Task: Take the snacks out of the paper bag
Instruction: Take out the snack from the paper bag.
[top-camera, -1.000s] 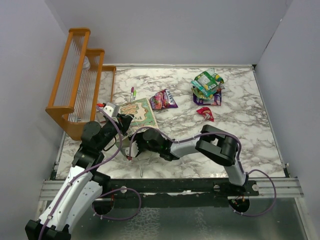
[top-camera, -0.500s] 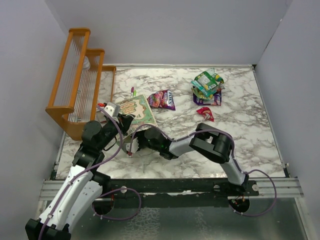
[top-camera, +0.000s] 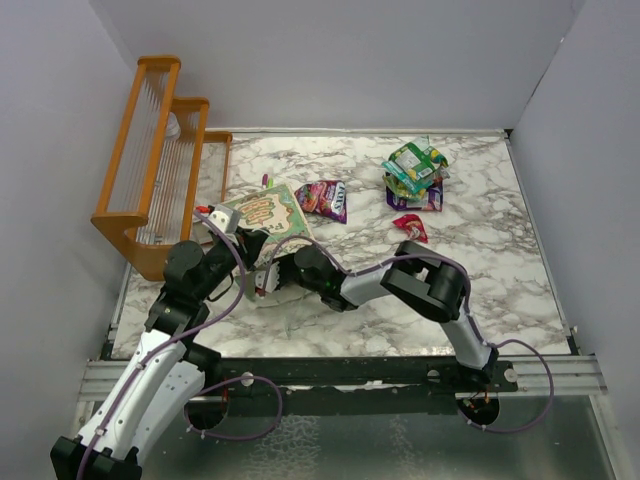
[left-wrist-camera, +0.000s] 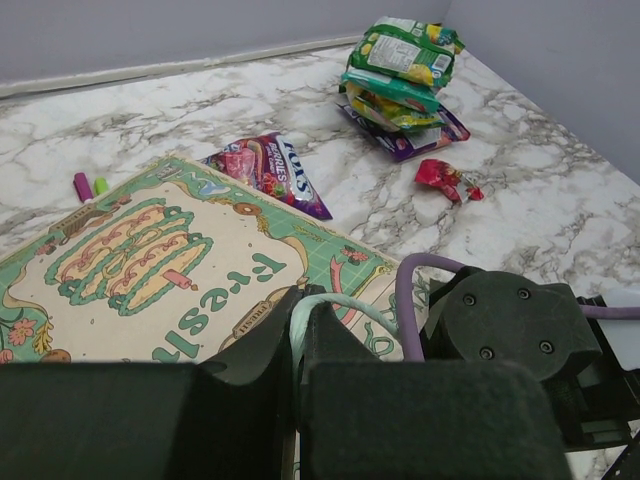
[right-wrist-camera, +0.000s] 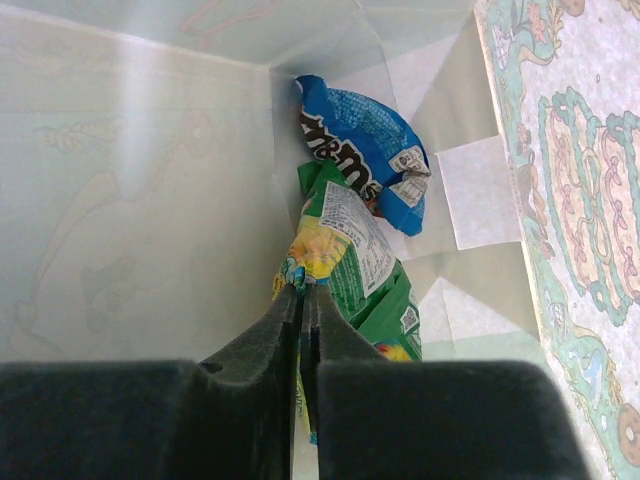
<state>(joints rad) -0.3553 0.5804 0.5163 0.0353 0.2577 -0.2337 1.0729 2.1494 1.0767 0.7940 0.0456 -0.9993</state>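
The mint-green paper bag (top-camera: 262, 213) lies on its side with the printed face (left-wrist-camera: 170, 260) up. My left gripper (left-wrist-camera: 300, 302) is shut on the bag's cord handle at its mouth. My right arm (top-camera: 345, 285) reaches left into the mouth. Inside the bag, my right gripper (right-wrist-camera: 303, 292) is shut on the crinkled end of a green snack packet (right-wrist-camera: 355, 250). A blue packet (right-wrist-camera: 360, 135) lies behind it in the bag's corner. Outside the bag lie a purple packet (top-camera: 326, 198), a small red one (top-camera: 410, 227) and a pile of green and purple packets (top-camera: 415, 172).
An orange wooden rack (top-camera: 160, 180) stands at the back left, close to the bag. Two thin markers (left-wrist-camera: 90, 185) lie just beyond the bag. Walls close the table at the back and right.
My right gripper has gone from open to shut on the green packet inside the bag. The right arm moved toward the back, and the bag shifted slightly away. The left grip is unchanged.
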